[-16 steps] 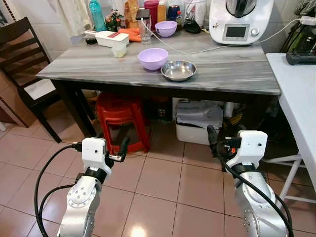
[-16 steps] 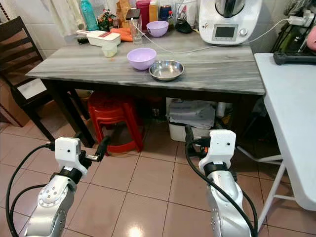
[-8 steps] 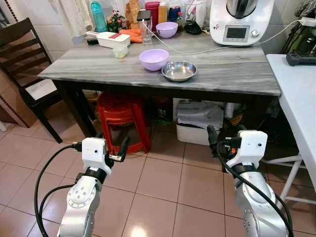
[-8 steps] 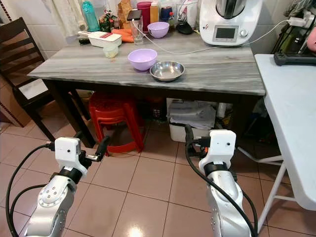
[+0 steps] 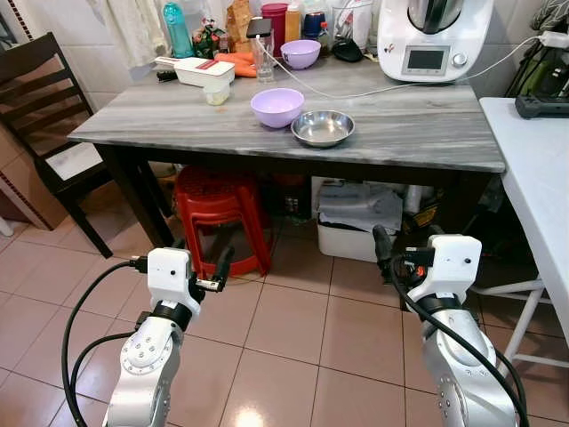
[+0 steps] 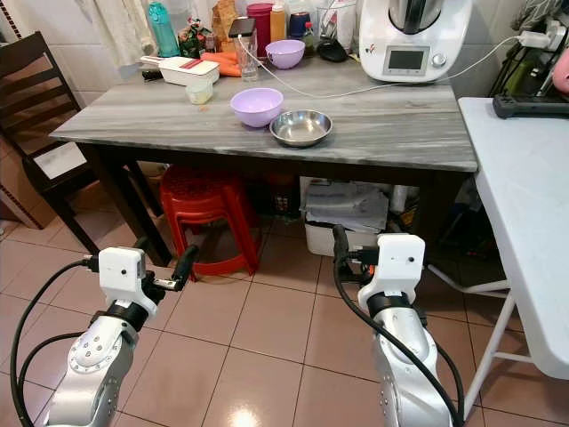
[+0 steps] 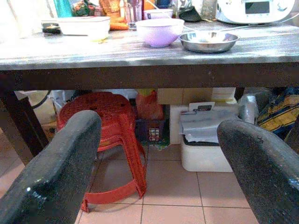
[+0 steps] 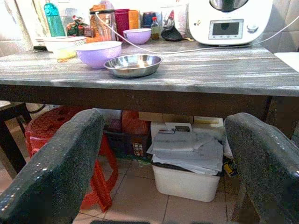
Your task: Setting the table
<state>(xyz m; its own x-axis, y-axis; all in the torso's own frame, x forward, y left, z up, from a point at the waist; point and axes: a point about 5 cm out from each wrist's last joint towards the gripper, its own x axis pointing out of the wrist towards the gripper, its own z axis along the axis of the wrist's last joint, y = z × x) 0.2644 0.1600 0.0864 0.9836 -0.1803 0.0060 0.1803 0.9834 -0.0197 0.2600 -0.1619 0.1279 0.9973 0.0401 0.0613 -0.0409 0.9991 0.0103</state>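
Left gripper point(image 5: 218, 269): held at about table-top height, near side of the table, fingers spread wide with nothing between them.
Right gripper point(image 5: 384, 253): also at about table-top height, in front of the table's right half — fingers wide apart and empty.
Table point(image 5: 427, 133): grey marble-look top on dark legs, straight ahead of both arms.
Purple bowl point(image 5: 276, 107): on the table near its middle, upright, close to the near edge.
Steel bowl point(image 5: 322, 127): just right of the purple bowl, almost touching it.
Second purple bowl point(image 5: 300, 52): smaller-looking, at the far edge among bottles and jars.
White kitchen machine point(image 5: 433, 37): far right of the table top, its cable trailing left across the surface.
White container point(image 5: 203, 70): far left of the table, with carrots point(image 5: 236, 62) just right of it.
Red plastic stool point(image 5: 216, 209): under the table, left side.
White bin point(image 5: 360, 221): under the table to the right of the stool, papers lying on top.
Dark wooden chair point(image 5: 40, 116): at the table's left end.
White folding table point(image 5: 538, 178): at the right edge of the scene.
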